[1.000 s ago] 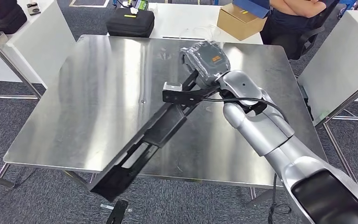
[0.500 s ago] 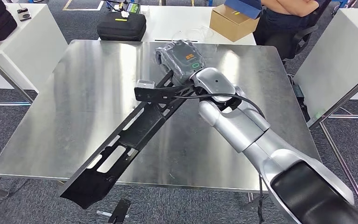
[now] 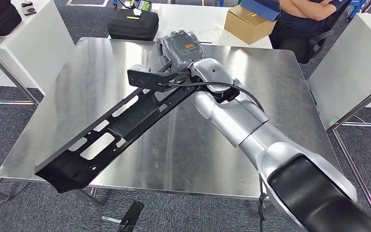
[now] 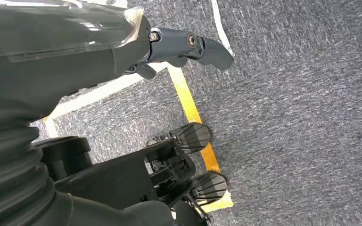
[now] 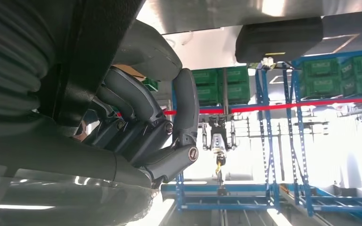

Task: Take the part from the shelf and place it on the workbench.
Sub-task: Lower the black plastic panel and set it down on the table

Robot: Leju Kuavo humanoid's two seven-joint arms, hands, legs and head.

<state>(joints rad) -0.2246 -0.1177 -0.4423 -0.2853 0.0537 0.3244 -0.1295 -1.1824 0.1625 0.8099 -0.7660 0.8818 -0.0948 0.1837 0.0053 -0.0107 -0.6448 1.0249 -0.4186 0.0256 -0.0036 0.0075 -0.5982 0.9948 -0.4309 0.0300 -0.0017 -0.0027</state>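
A long black slotted part (image 3: 111, 130) stretches diagonally over the steel workbench (image 3: 270, 82), its near end hanging past the front left corner. My right hand (image 3: 181, 48), in a grey cover with an orange mark, grips the part's far end above the bench's back middle. Seen from the right wrist, the dark fingers (image 5: 169, 136) curl around the black part (image 5: 99, 47). My left hand (image 4: 184, 44) hangs over grey carpet with nothing in it, fingers apart.
Behind the bench a white table carries a black case (image 3: 133, 24) and a cardboard box (image 3: 249, 21). A person (image 3: 304, 14) sits at the back right. White tables (image 3: 29, 34) flank both sides. A small black piece (image 3: 130, 217) of my left arm hangs over the floor in front.
My right arm has swung the part leftwards and towards the back of the bench. Its near end has moved further towards the front left corner. The view has shifted a little.
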